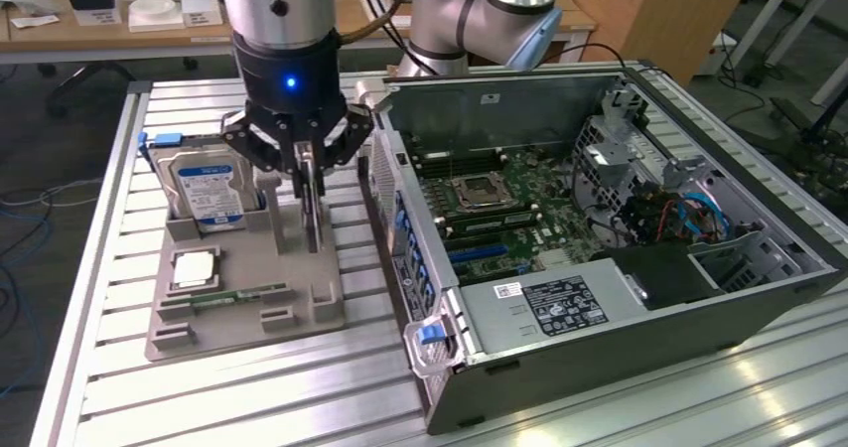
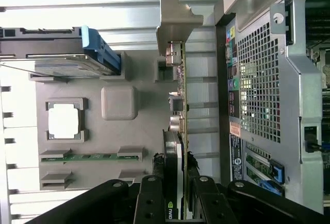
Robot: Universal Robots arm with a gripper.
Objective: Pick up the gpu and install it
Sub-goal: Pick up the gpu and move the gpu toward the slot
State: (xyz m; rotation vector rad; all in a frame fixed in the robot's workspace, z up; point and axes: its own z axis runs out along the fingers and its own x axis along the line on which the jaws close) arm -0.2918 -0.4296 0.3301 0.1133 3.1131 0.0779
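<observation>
Open computer case (image 1: 597,219) fills the exterior view's three o'clock side, with the grey parts tray (image 1: 318,303) at its nine o'clock. Over the tray, the gripper (image 1: 308,164) clamps the gpu (image 1: 313,214), upright on edge. If the card tilts, its metal bracket (image 2: 175,23) could snag the case's rear wall.

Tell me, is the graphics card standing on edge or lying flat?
Standing on edge: the graphics card shows as a thin upright strip above the grey tray, clamped in the hand.
</observation>
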